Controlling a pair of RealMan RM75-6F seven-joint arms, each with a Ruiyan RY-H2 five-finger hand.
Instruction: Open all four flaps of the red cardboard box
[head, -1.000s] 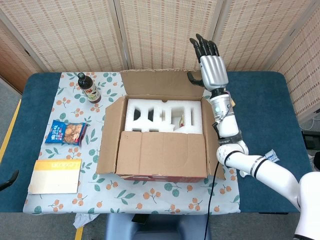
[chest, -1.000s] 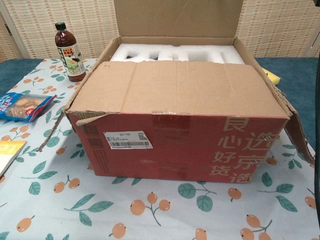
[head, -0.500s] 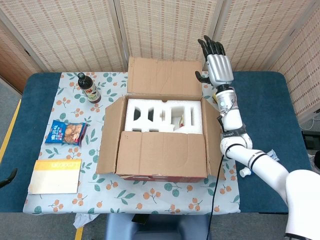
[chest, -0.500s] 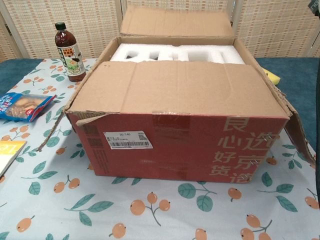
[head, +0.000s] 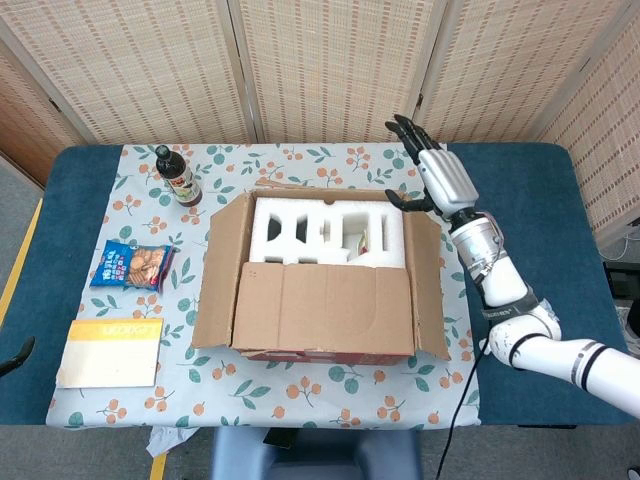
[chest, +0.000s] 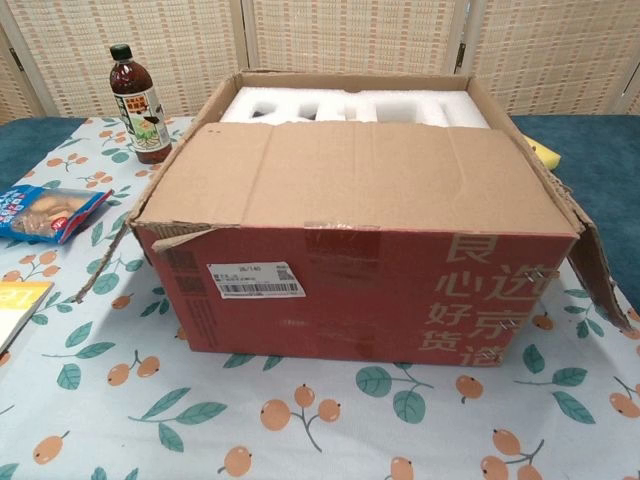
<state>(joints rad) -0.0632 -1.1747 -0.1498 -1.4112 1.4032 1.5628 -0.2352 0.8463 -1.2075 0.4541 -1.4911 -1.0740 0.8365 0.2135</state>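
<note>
Beside the far right corner of the red cardboard box (head: 325, 275) mid-tabletop, my right hand (head: 435, 175) hangs empty, fingers spread; I'd sweep low to lift the near flap (head: 325, 308) outward.

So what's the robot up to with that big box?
It is opening the flaps of a red box. Its right hand hovers open by the far right corner, holding nothing. The far flap is folded back out of sight and both side flaps are open, but the near flap lies over white foam.
</note>
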